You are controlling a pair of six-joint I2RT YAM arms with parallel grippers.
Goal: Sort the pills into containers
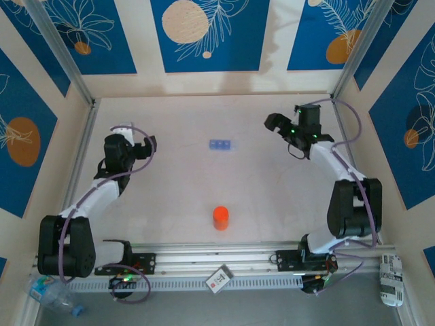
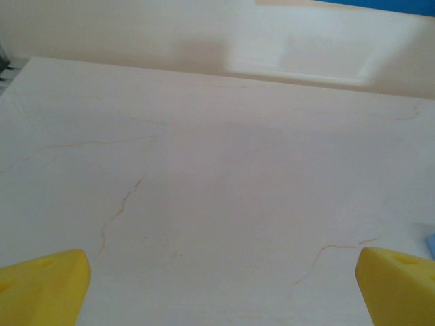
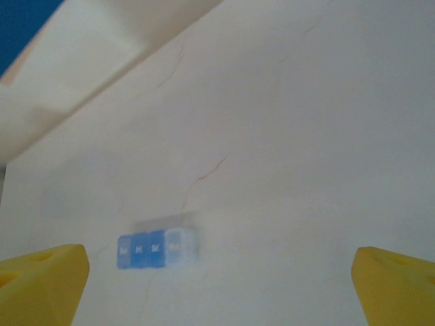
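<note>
**Jaws wide on both sides, nothing held**

The left gripper (image 1: pixel 149 144) hangs with its jaws spread fully and empty. It is well apart from the containers (image 1: pixel 219 145), at their 9 o'clock. The pale-blue strip lies flat on the table (image 1: pixel 272 193), at 12 o'clock from the upright orange bottle (image 1: pixel 221 218). In the right wrist view three lids look blue and the right-end one paler. What lies inside is too blurred to tell. The right gripper (image 1: pixel 275 123), equally wide and empty, sits at the strip's 2 o'clock.
</note>
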